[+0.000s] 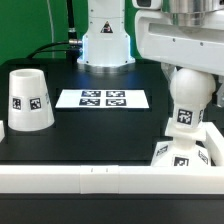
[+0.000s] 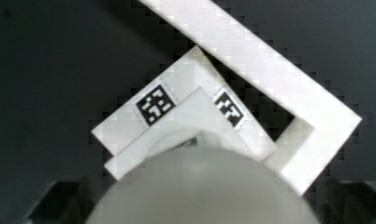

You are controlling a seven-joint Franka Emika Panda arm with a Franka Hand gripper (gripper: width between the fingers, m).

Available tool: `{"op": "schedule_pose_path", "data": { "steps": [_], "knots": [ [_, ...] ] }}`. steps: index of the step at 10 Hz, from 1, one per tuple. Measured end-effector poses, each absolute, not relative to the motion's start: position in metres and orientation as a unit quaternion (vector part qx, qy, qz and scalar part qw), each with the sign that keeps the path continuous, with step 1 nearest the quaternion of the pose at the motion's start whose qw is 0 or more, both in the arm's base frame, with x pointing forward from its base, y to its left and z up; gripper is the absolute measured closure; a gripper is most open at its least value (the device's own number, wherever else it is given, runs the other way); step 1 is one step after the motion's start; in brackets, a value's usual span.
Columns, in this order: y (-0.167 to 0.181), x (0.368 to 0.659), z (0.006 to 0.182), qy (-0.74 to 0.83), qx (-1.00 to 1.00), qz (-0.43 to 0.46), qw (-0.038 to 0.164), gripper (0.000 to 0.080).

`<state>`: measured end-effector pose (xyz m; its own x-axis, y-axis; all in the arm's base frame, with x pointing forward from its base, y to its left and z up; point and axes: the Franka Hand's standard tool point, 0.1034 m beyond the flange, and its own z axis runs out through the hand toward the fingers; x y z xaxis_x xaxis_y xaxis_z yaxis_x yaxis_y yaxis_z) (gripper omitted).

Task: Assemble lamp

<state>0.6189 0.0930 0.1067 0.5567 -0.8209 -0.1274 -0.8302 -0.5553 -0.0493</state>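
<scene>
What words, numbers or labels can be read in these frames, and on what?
No words, brands or numbers are readable.
Only black-and-white square tags, no letters:
shade: two tags.
marker board: four tags.
bulb: one tag.
base: two tags in the wrist view.
</scene>
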Motion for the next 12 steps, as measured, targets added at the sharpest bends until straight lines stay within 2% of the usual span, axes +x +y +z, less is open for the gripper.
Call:
{"op": "schedule_pose_path", "data": {
  "steps": [2, 3, 6, 7, 12],
  "knots": [
    [0.094, 0.619, 0.107, 0.466, -0.882, 0.045, 0.052, 0.0104],
    [0.1, 0.612, 0.111, 0.419, -0.905, 0.053, 0.04, 0.0101],
    [0.112, 0.598, 0.125, 0.305, -0.95, 0.043, 0.044, 0.01],
    [0.107, 0.591, 0.123, 0.272, -0.96, 0.046, 0.045, 0.01],
    [0.109, 0.591, 0.122, 0.279, -0.958, 0.047, 0.046, 0.01]
  ]
}}
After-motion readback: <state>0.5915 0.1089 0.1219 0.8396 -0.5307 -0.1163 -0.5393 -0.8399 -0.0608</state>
